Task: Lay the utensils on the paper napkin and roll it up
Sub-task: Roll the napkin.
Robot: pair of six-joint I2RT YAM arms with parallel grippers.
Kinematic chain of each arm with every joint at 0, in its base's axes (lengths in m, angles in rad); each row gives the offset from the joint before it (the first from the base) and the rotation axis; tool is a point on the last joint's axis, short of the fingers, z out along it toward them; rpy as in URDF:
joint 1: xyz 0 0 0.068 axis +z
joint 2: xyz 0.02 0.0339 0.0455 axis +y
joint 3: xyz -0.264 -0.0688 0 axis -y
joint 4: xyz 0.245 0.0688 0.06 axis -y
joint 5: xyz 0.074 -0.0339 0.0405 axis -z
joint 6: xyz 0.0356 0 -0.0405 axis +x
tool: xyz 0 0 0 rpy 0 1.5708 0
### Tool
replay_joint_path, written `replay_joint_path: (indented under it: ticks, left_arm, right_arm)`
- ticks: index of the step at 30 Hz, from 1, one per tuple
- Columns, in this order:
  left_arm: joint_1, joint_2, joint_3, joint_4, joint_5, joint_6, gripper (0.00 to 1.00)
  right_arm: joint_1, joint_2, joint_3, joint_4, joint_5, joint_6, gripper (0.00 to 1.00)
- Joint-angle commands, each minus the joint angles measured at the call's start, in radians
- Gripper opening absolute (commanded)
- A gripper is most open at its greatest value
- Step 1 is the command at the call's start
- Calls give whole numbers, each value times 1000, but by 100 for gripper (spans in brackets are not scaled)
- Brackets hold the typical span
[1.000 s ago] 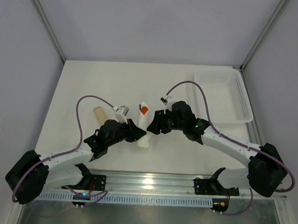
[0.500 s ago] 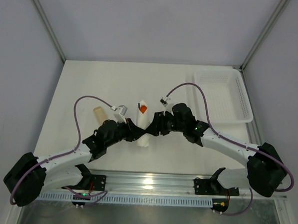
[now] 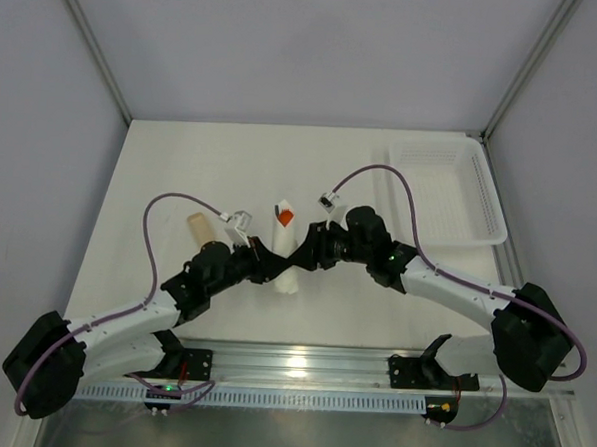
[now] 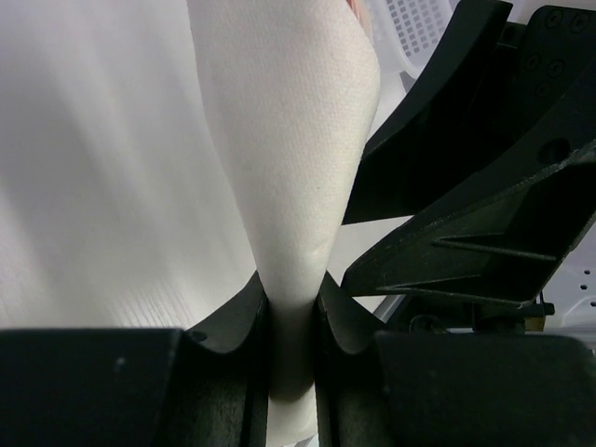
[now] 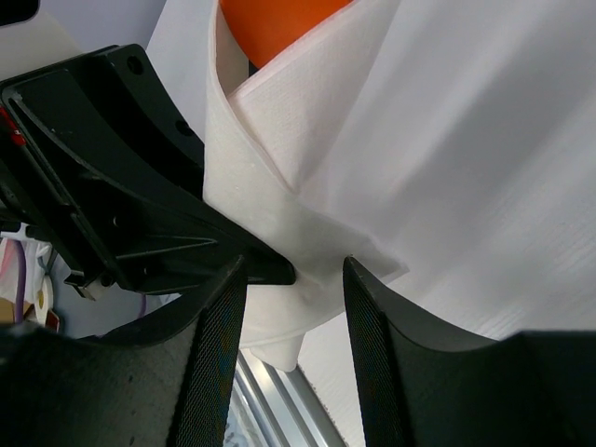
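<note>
The paper napkin (image 3: 287, 281) is held up above mid-table as a loose roll between the 2 arms, with the orange utensil (image 5: 279, 23) poking from its far end. The left gripper (image 4: 293, 317) is nearly closed, pinching a fold of the paper tight between its pads. The right gripper (image 5: 293, 307) stands about half open, its 2 fingers straddling the roll's edge without clamping it.

As I see it, paper squeezed that hard could tear if either arm pulls sideways, and the 2 grippers are crowded close enough that a small misjudgement might knock them together. If the left lets go before the right bites, the roll may spring open and shed the orange piece. A tan stick (image 3: 199, 224) lies well left of the roll — seemingly a utensil left out of the wrap.
</note>
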Motion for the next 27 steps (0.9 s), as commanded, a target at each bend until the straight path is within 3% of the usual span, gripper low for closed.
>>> replay_joint_path:
  ticks: [1, 20, 27]
  left_arm:
    - [-4, -34, -14, 71, 16, -9, 0]
    - [-4, -67, -31, 100, -2, -27, 0]
    - [-4, -58, -36, 113, 24, -35, 0]
  right_arm:
    - [-3, 4, -10, 77, -32, 9, 50]
    - [-40, 44, -97, 278, -245, 68, 45]
    - [-49, 33, -102, 285, -198, 59, 45]
